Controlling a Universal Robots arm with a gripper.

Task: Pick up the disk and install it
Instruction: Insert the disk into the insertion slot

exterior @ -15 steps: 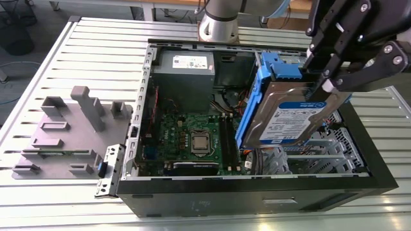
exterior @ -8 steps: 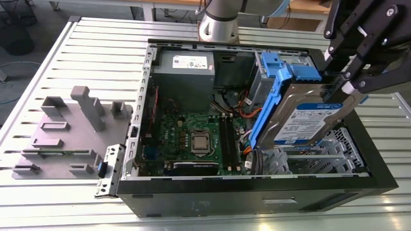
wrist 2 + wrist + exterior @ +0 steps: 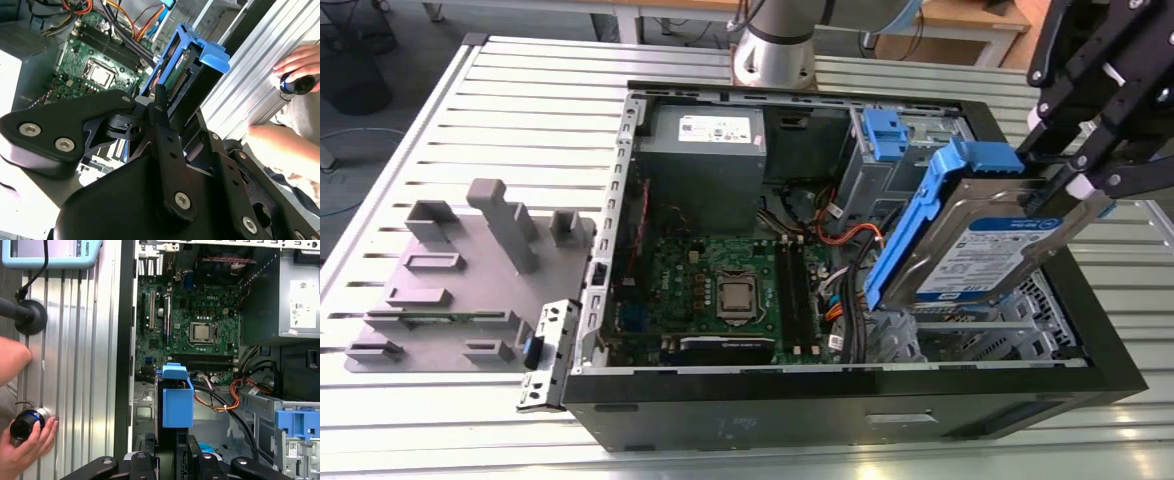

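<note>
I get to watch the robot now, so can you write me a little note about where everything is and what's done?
Pincer: shut on the disk, gripping its upper end.
Disk: lifted and tilted, held over the open computer case, above the metal drive cage at the exterior view's right.
Done: disk picked up.
Left: disk is not yet seated in the case.
Also: a person's hand is on the table beside the case.
</note>
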